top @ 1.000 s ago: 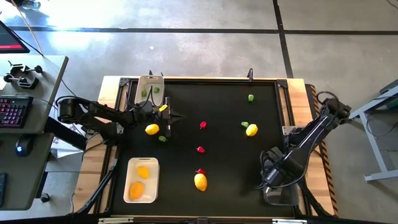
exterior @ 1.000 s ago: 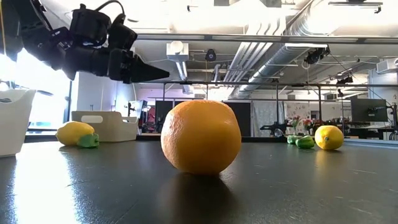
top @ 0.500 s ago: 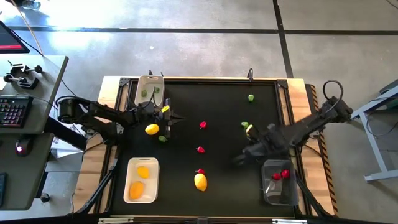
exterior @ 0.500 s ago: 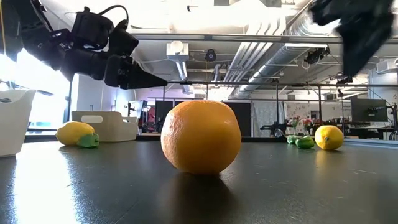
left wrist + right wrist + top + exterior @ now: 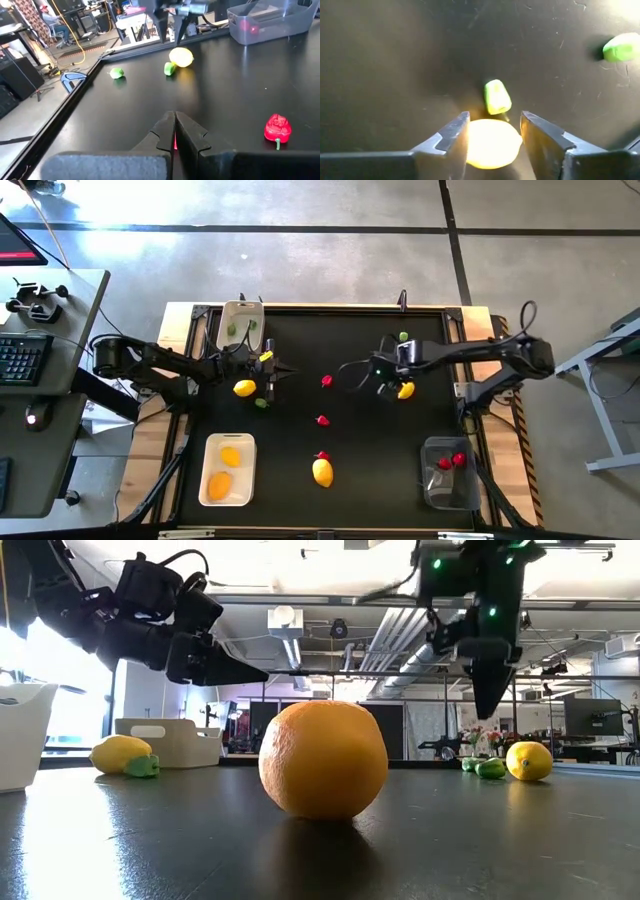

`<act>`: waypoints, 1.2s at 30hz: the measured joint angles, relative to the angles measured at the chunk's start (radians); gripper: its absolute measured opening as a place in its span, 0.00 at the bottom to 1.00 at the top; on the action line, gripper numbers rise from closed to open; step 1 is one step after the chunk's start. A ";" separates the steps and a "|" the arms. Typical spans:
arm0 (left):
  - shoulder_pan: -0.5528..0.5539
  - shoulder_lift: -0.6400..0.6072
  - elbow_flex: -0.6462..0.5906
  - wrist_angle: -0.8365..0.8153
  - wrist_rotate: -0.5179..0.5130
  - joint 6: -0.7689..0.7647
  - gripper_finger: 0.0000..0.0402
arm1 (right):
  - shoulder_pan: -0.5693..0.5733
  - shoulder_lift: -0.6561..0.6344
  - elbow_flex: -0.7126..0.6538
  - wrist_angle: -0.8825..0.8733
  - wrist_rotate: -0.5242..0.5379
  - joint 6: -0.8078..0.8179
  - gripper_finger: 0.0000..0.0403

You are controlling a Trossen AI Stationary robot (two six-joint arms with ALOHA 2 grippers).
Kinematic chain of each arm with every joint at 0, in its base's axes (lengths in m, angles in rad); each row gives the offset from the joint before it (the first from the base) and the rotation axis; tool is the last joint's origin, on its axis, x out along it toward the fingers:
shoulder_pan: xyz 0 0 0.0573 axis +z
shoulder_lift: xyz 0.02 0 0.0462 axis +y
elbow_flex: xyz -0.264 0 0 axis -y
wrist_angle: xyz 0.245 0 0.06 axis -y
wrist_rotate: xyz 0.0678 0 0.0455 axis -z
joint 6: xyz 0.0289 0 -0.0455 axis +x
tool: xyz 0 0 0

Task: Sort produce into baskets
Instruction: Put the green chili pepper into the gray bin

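White plastic marks the left side: a shallow tray (image 5: 228, 470) at the near left already holds two orange-yellow fruits, and a beige tub (image 5: 241, 323) at the far left holds green pieces. Just beside that tub the left gripper (image 5: 272, 370) hangs over the black table (image 5: 360, 450) with its fingers pressed together and nothing between them; a lemon (image 5: 244, 388) and a green piece (image 5: 261, 403) lie loose under it. Three red pieces (image 5: 326, 381) sit down the middle, the nearest one touching an orange (image 5: 322, 472). Further right, the right gripper (image 5: 492, 131) hovers above a lemon (image 5: 405, 390) with its fingers spread to either side, not yet gripping; a green piece (image 5: 497, 97) lies just beside that lemon and another (image 5: 403, 337) farther back. A clear bin (image 5: 449, 473) at the near right holds red pieces. By my reckoning the sort is roughly half done, with nine pieces left on the table.
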 joint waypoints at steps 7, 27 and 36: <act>0.000 0.000 0.000 0.001 -0.001 0.008 0.00 | -0.071 0.088 0.000 0.000 -0.032 -0.112 0.54; 0.000 0.000 0.000 -0.013 0.000 0.002 0.00 | -0.158 0.270 0.000 0.018 -0.110 -0.194 0.49; 0.000 0.000 0.000 -0.093 0.000 -0.025 0.00 | -0.158 0.270 0.000 0.051 -0.110 -0.255 0.22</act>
